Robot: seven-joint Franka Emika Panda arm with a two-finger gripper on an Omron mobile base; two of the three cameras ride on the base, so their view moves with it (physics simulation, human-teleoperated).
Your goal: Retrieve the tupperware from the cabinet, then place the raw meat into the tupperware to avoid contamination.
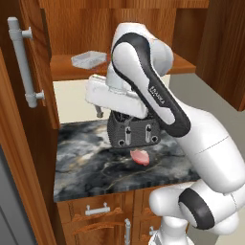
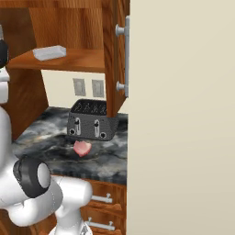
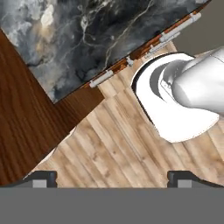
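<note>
Dark grey toaster (image 2: pixel 92 120) on marble counter (image 1: pixel 91 167); two wall outlets (image 2: pixel 88 87) behind; drawers (image 1: pixel 98 210) below

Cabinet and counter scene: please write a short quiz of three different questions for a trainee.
1. True or false: the tupperware lies on the cabinet shelf.
2. What lies on the counter just in front of the toaster?
3. The gripper is: A open, B shut on the raw meat, C shut on a handle.

Key: 1 true. 2 the raw meat. 3 A.
</note>
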